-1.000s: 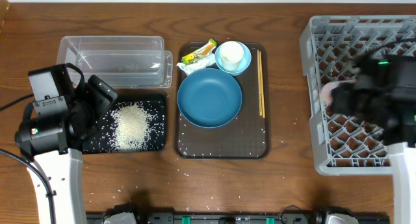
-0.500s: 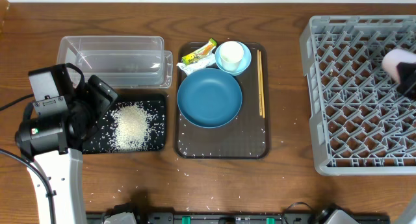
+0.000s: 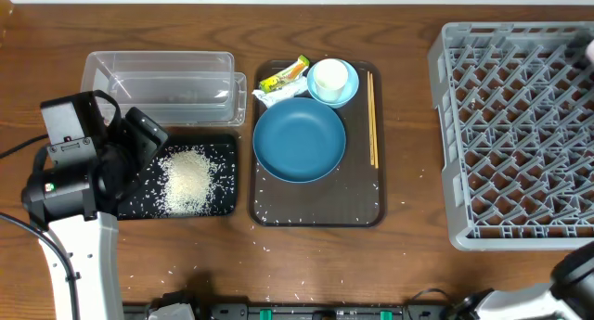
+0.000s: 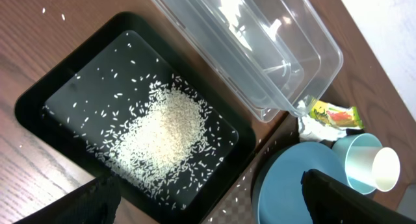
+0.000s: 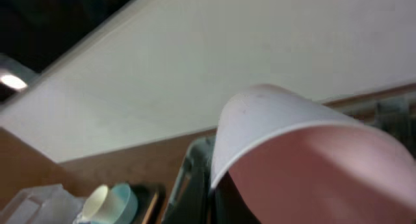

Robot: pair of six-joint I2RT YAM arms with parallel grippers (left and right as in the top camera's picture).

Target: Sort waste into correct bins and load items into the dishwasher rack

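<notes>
Left hand (image 4: 209,185): fingers spread wide, released, grasping nothing, poised over the black tray (image 3: 219,205). The tray holds a heap of white rice (image 3: 188,179) at its centre, with loose grains scattered around it. At the tray's 12 o'clock, touching it, stands the clear tub (image 3: 162,88). At 3 o'clock lies the brown serving tray (image 3: 316,204), which carries:
- the dark blue dish (image 3: 299,140) at centre
- the yellow-green wrapper (image 3: 285,75) and paper scrap (image 3: 271,96) at 11 o'clock
- the light blue bowl (image 3: 334,101) at 1 o'clock, with a white cup (image 3: 332,79) in it
- the chopsticks (image 3: 373,121) along the 3 o'clock edge
- stray grains at 6 o'clock.

The grey rack (image 3: 444,185) sits at the far right of the desk (image 3: 418,264). Right hand: its fingers are in sight, and the white-pink cup (image 5: 292,146) hangs close before its camera, raised off the desk, so the hand is clenched on it.
</notes>
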